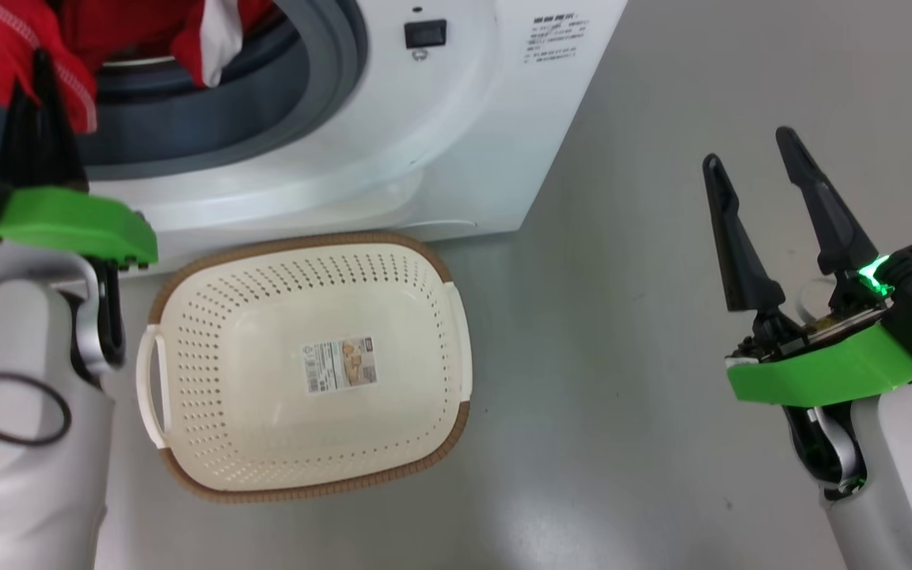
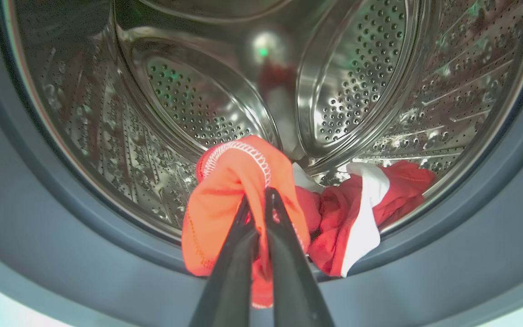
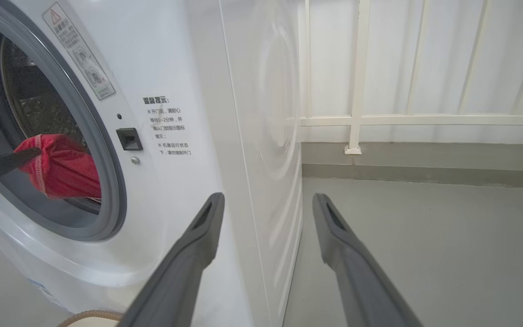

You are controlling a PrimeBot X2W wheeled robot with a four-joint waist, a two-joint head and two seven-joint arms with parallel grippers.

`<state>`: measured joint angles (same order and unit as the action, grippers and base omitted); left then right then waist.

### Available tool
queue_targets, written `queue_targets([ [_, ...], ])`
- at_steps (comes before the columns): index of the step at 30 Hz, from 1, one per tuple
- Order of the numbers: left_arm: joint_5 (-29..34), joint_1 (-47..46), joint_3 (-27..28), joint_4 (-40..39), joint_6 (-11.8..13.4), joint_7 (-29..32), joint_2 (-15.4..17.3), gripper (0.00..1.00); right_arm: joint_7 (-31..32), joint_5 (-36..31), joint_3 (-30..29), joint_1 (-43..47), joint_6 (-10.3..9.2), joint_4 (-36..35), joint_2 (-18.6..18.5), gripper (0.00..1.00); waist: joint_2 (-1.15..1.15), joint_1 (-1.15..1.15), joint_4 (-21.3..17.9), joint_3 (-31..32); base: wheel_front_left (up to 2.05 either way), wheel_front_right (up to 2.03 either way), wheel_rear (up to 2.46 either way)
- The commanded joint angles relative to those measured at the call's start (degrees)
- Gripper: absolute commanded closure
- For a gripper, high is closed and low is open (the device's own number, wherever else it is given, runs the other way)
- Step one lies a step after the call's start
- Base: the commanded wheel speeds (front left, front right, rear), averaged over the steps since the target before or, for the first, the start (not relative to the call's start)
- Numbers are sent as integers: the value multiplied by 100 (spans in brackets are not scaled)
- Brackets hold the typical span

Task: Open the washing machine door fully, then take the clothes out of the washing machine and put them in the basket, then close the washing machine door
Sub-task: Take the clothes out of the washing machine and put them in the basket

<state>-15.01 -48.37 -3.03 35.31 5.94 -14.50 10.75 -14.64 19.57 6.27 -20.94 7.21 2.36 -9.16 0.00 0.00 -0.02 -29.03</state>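
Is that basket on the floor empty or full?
Empty: the basket shows bare perforated walls and a label inside; the red clothes are at the washing machine mouth.

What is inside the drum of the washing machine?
Red clothes with white bands lie at the drum's front; the left end effector pinches one. Anything beneath them is covered.

**Red clothes (image 2: 229,190) at the mouth of the washing machine (image 1: 393,142)**

White-trimmed, they are bunching just inside the washing machine's grey gasket (image 2: 39,218). The cream, brown-rimmed basket (image 1: 203,332) is sitting upright just before the washing machine.
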Motion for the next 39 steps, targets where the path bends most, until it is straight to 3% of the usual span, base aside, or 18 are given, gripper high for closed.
queue_targets([
  [1,85,230,215,-325,-26,-49,248,100,-36,-26,114,203,28,-105,11,0,0,0,26,177,0,0,0],
  [25,34,2125,402,-2309,-123,97,73,100,-36,-8,293,650,28,174,108,0,0,0,54,1408,0,0,0],
  [39,359,3488,207,-4801,260,628,115,100,-36,-27,270,820,28,169,188,0,0,0,-94,1712,0,0,0],
])
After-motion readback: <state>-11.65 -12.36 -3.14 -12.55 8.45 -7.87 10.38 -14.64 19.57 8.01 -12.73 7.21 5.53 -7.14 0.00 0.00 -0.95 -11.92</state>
